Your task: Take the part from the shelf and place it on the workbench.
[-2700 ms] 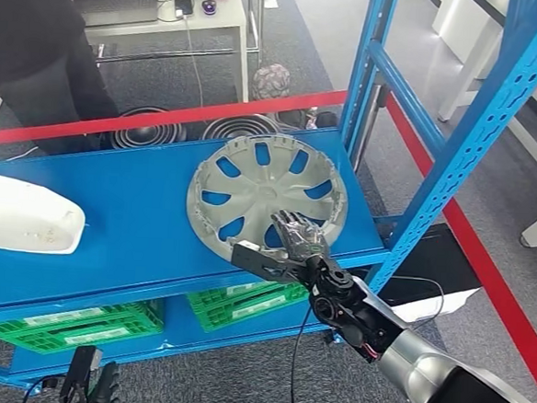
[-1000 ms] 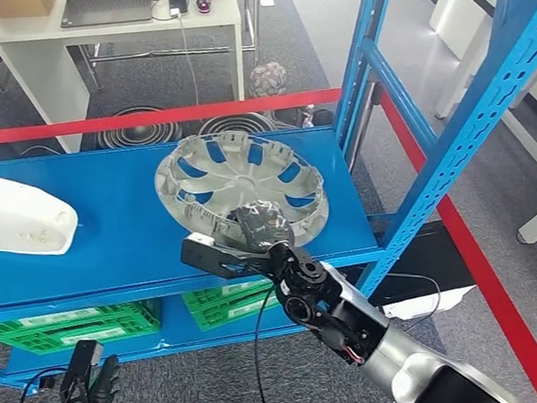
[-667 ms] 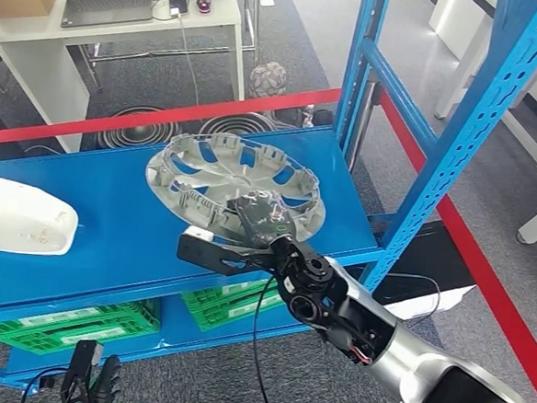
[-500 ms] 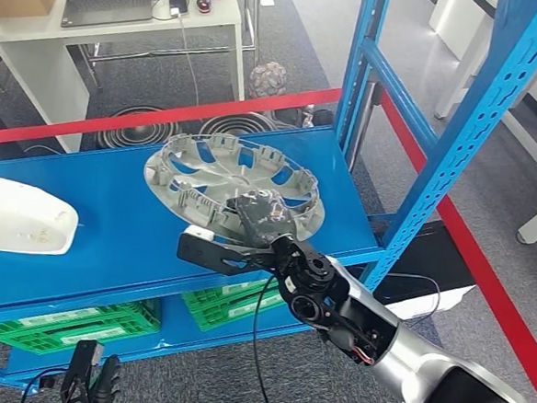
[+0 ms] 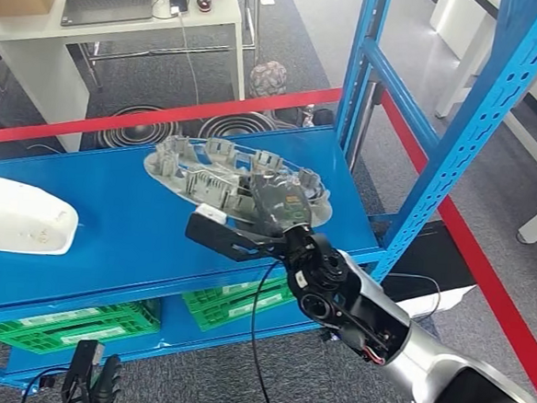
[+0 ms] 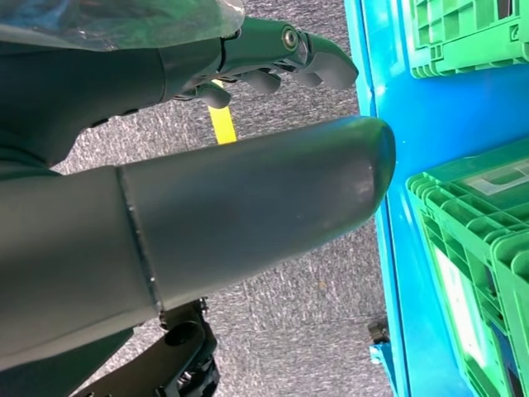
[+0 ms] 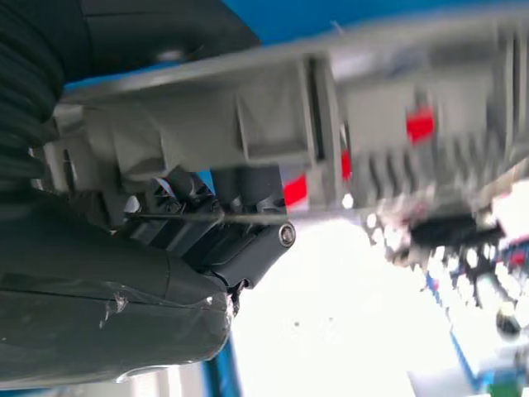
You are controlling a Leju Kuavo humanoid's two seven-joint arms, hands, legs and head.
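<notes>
Hubcap (image 5: 236, 183) is tilted up off the blue shelf (image 5: 124, 237), near edge raised, ribbed underside facing the head camera, far edge low over or on the shelf top, can't tell which. Right hand (image 5: 273, 211) grips its near rim: fingers curled over the edge, thumb sticking out flat underneath toward the left. Right wrist view is close and blurry, shows grey clip ribs of the hubcap (image 7: 324, 124) sitting right against the dark fingers (image 7: 243, 240). Shelf top is bare painted blue metal, blue uprights (image 5: 465, 132) on the right side. White moulded cover (image 5: 21, 216) lies at the left end of the same shelf level, well apart from the hubcap. Green crates (image 5: 69, 321) on the lower shelf level. Red tape line (image 5: 154, 118) runs behind the shelf, dark ribbed rings (image 5: 135, 132) on the grey carpet beyond it, white desk (image 5: 111, 24) with a laptop further back. Left hand (image 6: 274, 66) hangs low by the shelf base, fingers loosely curled, holding nothing, thumb straight; green crate (image 6: 487, 248) just beside it.
</notes>
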